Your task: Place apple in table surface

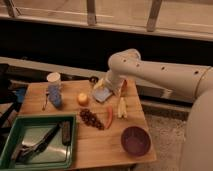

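Observation:
The apple [82,98] is a small round yellow-orange fruit resting on the wooden table surface [100,145], near the middle of its far half. My white arm reaches in from the right. Its gripper [103,86] hangs high over a blue and white item [102,95], just right of the apple and slightly behind it. The gripper does not touch the apple.
A green tray [10,150] with dark utensils sits front left. A dark red grape cluster [91,119], a red chili [109,117] and a pale banana [121,107] lie mid-table. A purple bowl [136,140] is front right. A white cup [53,78] and a blue item [55,95] stand far left.

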Available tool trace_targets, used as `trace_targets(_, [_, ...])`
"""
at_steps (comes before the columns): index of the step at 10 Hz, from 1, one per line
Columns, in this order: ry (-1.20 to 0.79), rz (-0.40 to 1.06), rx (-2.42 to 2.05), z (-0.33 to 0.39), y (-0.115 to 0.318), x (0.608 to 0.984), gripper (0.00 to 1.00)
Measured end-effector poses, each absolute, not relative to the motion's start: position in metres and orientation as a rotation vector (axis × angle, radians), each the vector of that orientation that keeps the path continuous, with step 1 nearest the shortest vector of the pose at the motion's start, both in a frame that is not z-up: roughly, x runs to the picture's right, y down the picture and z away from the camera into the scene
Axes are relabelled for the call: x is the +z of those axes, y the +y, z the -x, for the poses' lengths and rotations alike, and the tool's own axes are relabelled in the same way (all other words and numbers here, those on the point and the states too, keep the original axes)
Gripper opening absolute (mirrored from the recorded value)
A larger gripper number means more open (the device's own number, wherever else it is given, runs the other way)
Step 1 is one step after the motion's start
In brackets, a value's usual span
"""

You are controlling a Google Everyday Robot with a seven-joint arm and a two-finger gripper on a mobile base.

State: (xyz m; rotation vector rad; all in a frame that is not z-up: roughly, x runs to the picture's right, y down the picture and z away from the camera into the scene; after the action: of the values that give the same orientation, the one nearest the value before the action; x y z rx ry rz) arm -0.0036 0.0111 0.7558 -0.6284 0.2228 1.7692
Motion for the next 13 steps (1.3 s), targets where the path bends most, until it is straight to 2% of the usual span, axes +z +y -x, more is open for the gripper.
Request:
trace_targets(2, [0.154,0.670,1.716,0.042,0.006,0.742,0.80])
trace_targets(6, [0.156,0.667,1.717,0.041,0.007,0.743,0.80])
trace_targets(9, [0.112,0.695,1.792,0.042,0.008,0.773,0.80])
trace_targets(13, [0.085,0.786,1.821,0.080,0.012,0.830,0.80])
